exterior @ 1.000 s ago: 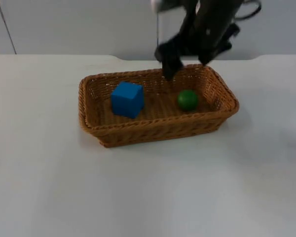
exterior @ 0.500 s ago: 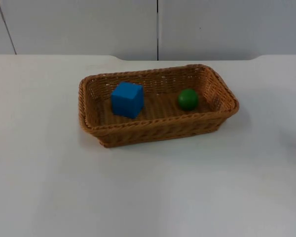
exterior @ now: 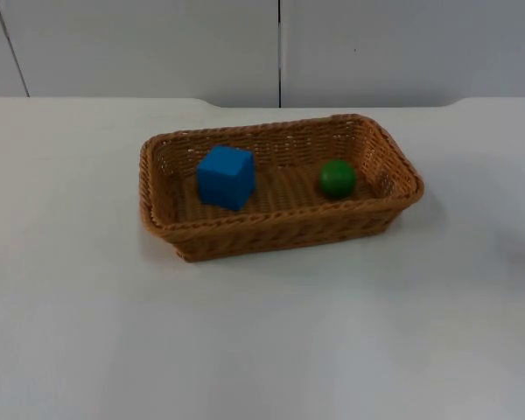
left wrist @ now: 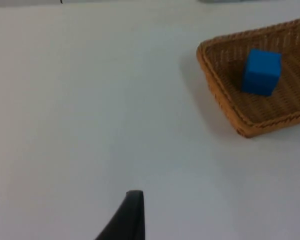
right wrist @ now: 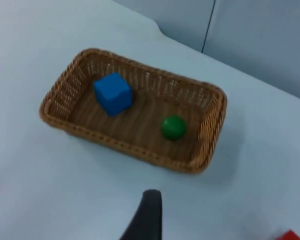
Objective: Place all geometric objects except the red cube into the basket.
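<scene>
Blue cube (exterior: 226,177) at 9 o'clock and green ball (exterior: 337,178) at 3 o'clock lie in the basket (exterior: 280,220), red cube (right wrist: 289,235) out on the table — sorting looks finished; both grippers high, finger state unreadable — next, just wait.

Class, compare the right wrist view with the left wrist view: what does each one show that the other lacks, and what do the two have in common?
Right wrist view alone: the green ball inside the basket and a corner of the red cube out on the table. Left wrist view alone: a wide stretch of bare table beside the basket. Both share the wicker basket, the blue cube lying in it and the white table.
</scene>
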Controlling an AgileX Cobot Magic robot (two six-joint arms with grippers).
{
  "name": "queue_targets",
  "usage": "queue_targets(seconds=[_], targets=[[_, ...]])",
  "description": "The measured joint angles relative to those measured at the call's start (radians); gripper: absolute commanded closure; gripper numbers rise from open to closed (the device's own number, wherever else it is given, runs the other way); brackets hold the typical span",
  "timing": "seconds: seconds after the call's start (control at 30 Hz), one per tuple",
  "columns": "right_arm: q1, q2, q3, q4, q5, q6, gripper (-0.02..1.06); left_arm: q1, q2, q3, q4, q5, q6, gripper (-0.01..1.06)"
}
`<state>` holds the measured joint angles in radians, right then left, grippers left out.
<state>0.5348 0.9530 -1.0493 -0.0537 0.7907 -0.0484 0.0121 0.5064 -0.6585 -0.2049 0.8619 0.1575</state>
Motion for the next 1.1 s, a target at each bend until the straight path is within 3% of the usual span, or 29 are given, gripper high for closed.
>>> queue_targets(seconds=[0.3,0.47,0.93,1.1], targets=[[0.000,-0.326,0.242,0.000,-0.012,0.011,0.25,0.000,-0.199,0.000,-0.004,0.072,0.000,0.00],[0.000,-0.531,0.344,0.002,0.037,0.035,0.25,0.000,-0.300,0.000,-0.007,0.131,0.000,0.00],[0.000,-0.838,0.433,0.035,0.252,0.041,0.25,0.000,-0.503,0.008,-0.005,0.221,-0.002,0.00],[0.000,-0.930,0.439,0.035,0.295,0.041,0.25,0.000,-0.503,0.105,0.014,0.269,-0.016,0.00]])
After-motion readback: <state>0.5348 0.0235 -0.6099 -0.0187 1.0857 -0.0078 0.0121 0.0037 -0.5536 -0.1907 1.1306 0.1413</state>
